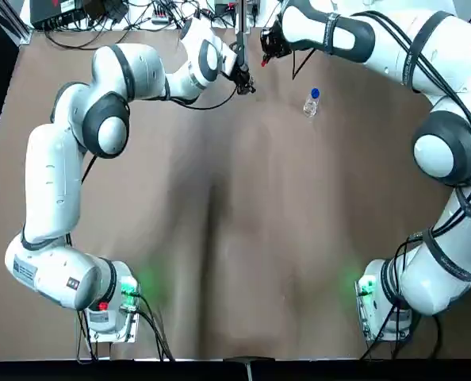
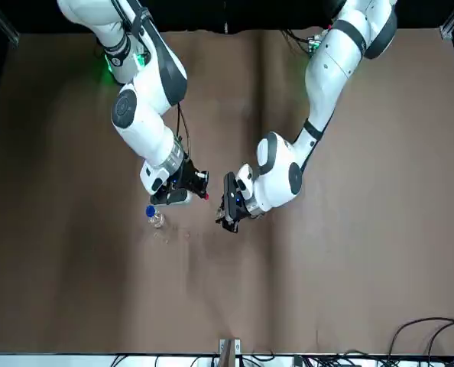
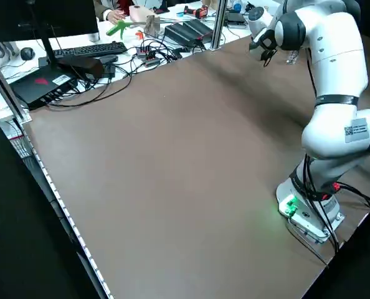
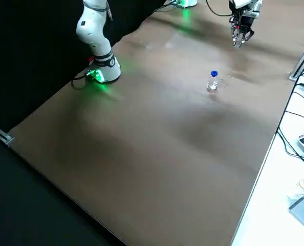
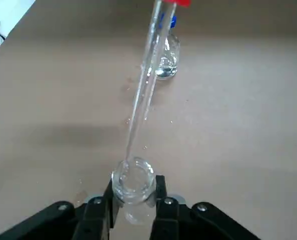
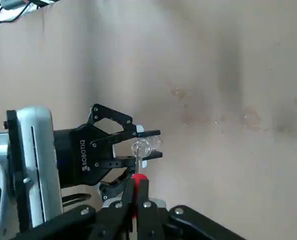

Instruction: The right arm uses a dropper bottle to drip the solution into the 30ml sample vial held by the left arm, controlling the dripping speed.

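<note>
My left gripper [image 5: 133, 200] is shut on the sample vial [image 5: 133, 186], a small clear glass tube held upright above the table at the far middle. My right gripper [image 6: 137, 192] is shut on the red top [image 6: 138, 179] of the thin glass dropper [image 5: 144, 85]. The dropper slants down and its tip sits in the vial's mouth. In the top view the left gripper [image 1: 245, 82] and right gripper [image 1: 265, 54] are close together. The dropper bottle [image 1: 312, 103], clear with a blue collar, stands alone on the table to the right of both grippers, with its dropper out.
The brown table [image 1: 243, 238] is bare between the arm bases. Small wet spots [image 5: 138, 117] mark the surface near the bottle. Cables, a keyboard and boxes [image 3: 110, 50] lie beyond the far edge. A metal post [image 1: 240, 24] stands at the far middle.
</note>
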### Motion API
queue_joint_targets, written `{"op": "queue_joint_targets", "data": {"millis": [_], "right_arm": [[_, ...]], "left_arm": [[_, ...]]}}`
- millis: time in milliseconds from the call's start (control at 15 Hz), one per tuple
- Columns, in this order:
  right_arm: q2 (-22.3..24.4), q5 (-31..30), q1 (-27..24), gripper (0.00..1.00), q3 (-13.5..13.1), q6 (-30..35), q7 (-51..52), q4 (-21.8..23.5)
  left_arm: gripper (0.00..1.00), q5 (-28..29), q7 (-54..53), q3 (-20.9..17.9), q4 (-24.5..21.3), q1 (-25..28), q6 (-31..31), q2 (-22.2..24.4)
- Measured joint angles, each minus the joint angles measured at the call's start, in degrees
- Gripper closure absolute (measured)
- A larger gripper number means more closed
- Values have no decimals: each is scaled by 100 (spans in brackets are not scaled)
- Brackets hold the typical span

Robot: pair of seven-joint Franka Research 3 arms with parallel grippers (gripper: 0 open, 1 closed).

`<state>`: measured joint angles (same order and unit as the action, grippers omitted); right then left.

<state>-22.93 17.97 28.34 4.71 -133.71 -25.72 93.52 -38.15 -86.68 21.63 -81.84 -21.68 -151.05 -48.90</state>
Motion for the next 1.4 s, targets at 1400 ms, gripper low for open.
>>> {"op": "queue_joint_targets", "data": {"millis": [1400], "right_arm": [[488, -21, -600, 96, -60, 1678, -278, -130]], "left_arm": [[69, 0, 0, 0, 9, 12, -3, 2]]}}
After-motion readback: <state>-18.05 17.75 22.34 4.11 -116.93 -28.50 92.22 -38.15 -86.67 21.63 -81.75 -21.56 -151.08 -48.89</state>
